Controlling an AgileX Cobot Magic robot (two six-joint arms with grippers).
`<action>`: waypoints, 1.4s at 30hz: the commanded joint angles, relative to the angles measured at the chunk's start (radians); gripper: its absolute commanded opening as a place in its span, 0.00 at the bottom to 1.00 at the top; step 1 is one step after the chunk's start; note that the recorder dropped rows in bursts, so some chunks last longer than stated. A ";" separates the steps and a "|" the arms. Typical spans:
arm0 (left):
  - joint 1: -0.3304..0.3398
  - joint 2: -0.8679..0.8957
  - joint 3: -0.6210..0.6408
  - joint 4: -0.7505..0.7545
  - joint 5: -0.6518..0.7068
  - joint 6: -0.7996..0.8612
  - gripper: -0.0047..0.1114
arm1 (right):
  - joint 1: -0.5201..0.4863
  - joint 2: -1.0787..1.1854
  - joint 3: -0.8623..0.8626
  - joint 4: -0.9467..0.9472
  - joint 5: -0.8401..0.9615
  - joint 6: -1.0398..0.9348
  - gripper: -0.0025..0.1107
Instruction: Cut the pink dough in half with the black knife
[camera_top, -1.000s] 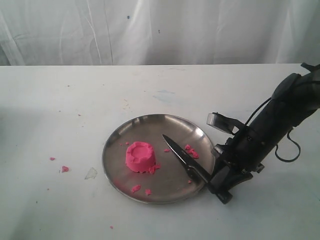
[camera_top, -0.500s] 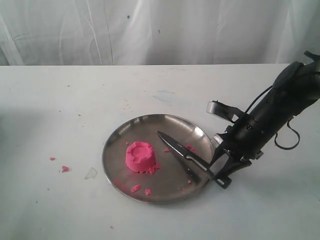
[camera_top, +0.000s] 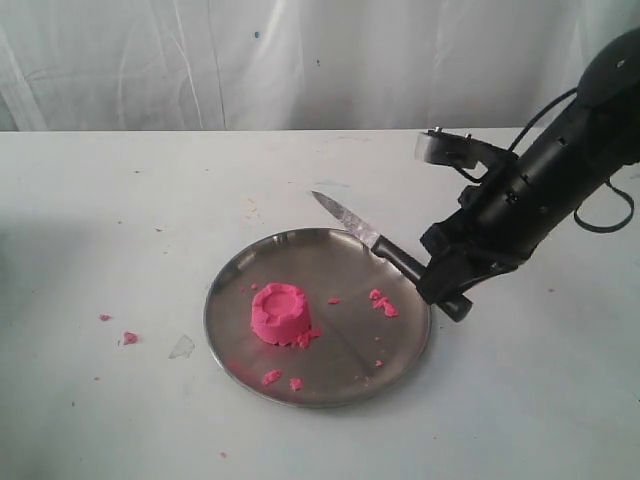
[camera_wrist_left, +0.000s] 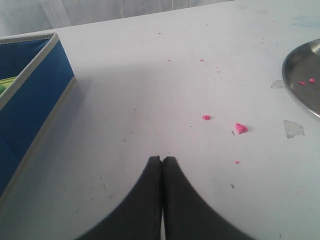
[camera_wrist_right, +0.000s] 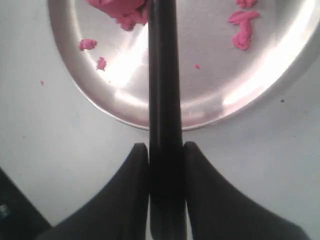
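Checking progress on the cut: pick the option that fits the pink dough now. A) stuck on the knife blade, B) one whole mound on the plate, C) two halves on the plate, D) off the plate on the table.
B: the pink dough sits as one uncut mound on the plate, while the right end effector holds the black knife raised, clear of it.

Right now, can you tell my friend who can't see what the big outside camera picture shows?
The right gripper holds the black knife by its handle, blade raised over the far rim of a steel plate. On the plate sits the pink dough, one uncut round lump, with pink crumbs nearby.
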 joint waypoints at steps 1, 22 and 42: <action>-0.005 -0.005 0.004 -0.011 -0.002 0.001 0.04 | 0.089 -0.103 0.013 -0.223 -0.087 0.194 0.02; -0.005 -0.005 0.004 -0.007 -0.057 -0.009 0.04 | 0.218 -0.354 0.093 -0.345 0.000 0.288 0.02; -0.007 0.035 -0.229 -0.250 -0.931 -0.648 0.04 | 0.219 -0.354 0.181 -0.296 -0.215 0.288 0.02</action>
